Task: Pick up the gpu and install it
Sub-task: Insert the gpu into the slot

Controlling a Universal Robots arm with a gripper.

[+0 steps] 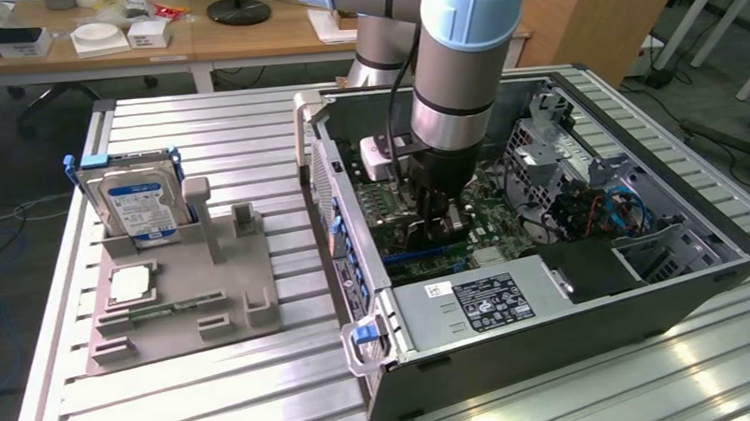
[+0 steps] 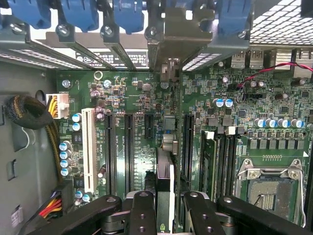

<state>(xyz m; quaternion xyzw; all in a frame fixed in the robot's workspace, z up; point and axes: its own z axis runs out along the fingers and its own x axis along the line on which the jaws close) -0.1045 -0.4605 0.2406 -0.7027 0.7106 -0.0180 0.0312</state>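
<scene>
At the exterior view's left, a grey holder (image 1: 184, 301) is sitting on the slatted metal table (image 1: 206, 394). It is carrying an upright hard drive (image 1: 135, 205) and a flat memory stick (image 1: 166, 309). Toward the centre, the open computer case (image 1: 677, 284) is lying on its side, with the arm reaching down into it. The gripper (image 1: 435, 220) is hanging just above the motherboard (image 2: 132, 98). In the wrist view, the jaws are clamping the gpu (image 2: 165, 169) between them. The card is standing on edge over an expansion slot, its metal bracket (image 2: 172, 34) lying against the case's rear slot openings. Whether the card is fully seated cannot be told. At the exterior view's right, blue cables (image 1: 618, 207) are lying inside the case.
</scene>
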